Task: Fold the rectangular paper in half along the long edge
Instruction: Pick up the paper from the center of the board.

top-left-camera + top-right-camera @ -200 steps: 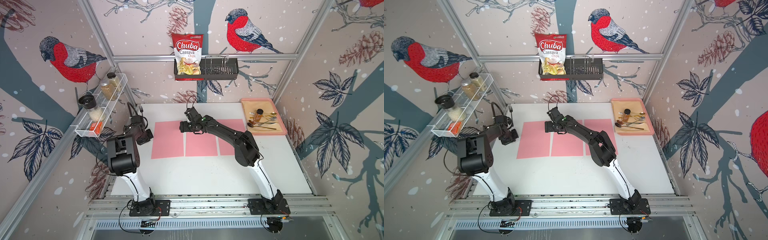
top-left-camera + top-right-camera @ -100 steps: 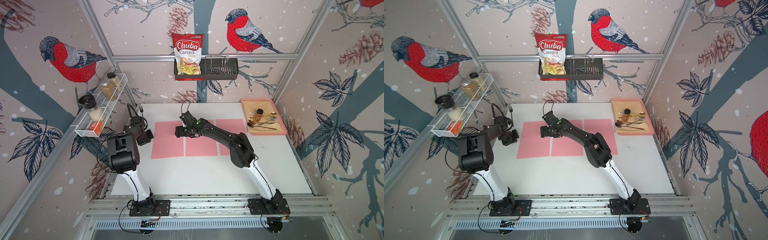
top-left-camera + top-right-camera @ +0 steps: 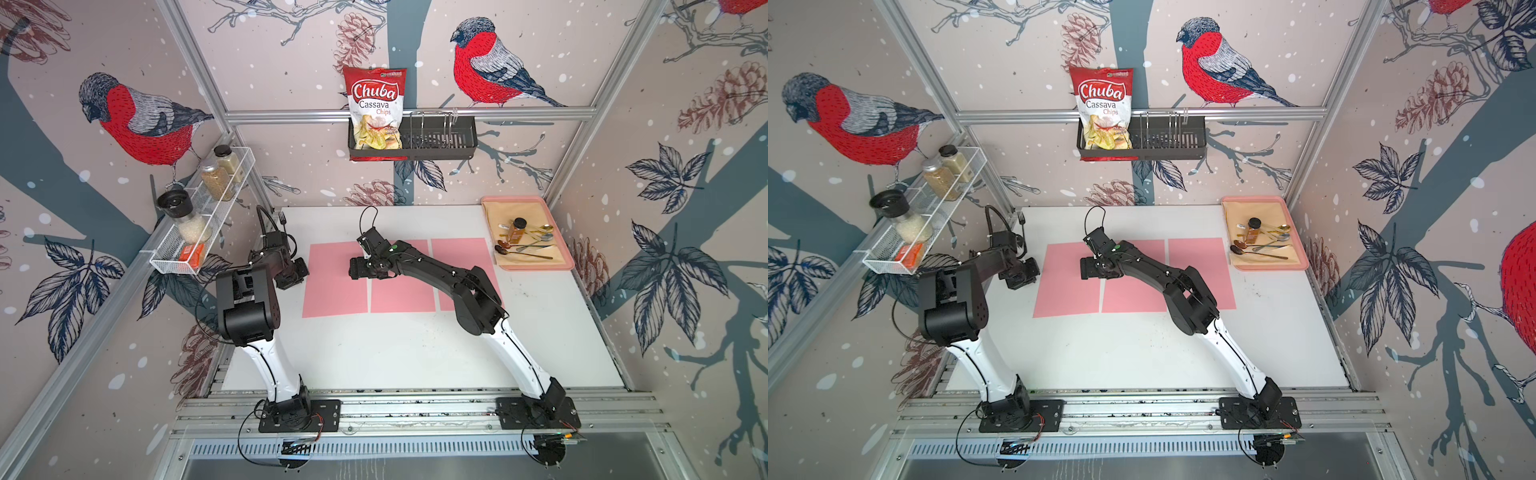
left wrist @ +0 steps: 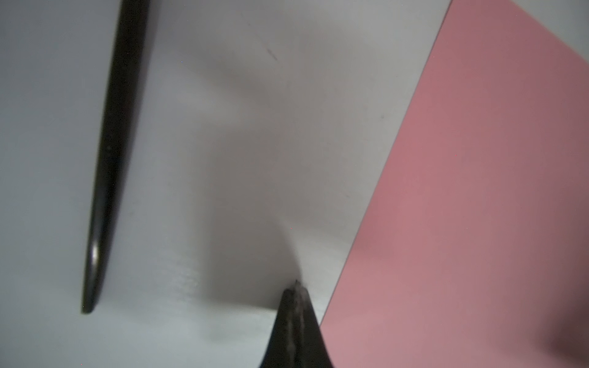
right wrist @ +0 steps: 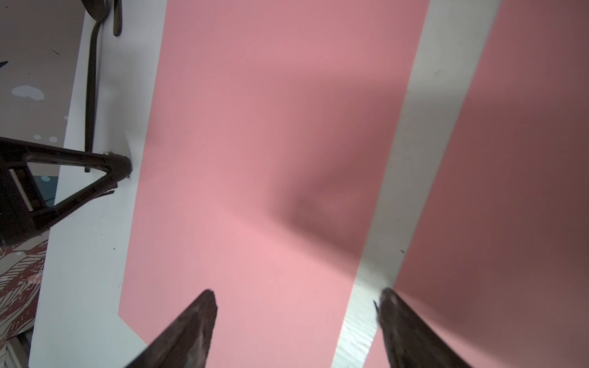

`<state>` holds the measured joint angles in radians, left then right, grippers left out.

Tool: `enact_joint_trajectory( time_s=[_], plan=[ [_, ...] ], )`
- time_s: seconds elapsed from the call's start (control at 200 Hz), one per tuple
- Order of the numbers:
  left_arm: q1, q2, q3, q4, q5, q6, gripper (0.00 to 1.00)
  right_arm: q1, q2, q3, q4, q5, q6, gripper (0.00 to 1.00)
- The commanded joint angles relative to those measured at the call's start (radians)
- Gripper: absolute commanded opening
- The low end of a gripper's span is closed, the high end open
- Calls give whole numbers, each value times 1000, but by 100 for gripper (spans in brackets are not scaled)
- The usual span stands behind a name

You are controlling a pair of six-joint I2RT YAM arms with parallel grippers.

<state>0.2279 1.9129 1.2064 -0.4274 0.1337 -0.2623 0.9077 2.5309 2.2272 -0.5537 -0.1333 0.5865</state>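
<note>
Right gripper (image 5: 296, 296) spread wide above paper (image 3: 332, 286), left gripper (image 4: 296, 288) closed, tip just beside the paper; we'd pinch one long edge squarely, lift slowly.

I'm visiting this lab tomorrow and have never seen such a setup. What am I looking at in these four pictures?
Two robot arms, left arm and right arm, are mounted at the near edge of a white table. Two pictures look down on everything from overhead. The other two come from cameras on the arms' wrists, looking along the pincers. Three pink paper sheets lie flat side by side: left sheet, middle sheet, right sheet. A tray of spoons sits far right, a fork back left. The left gripper is shut, its tip low beside the left sheet's outer edge. The right gripper is open over the gap between the left and middle sheets. Neither holds anything.
</note>
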Motion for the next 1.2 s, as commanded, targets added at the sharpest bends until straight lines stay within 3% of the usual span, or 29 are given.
enact_joint_trajectory(
  time_s=[0.0,1.196],
  plan=[
    [-9,10,-7,-10,12,5,0,5,11,14,15,-11,15,81],
    [-74,40,-1,-24,-40,18,0,10,42,-23,65,-48,18,83]
  ],
)
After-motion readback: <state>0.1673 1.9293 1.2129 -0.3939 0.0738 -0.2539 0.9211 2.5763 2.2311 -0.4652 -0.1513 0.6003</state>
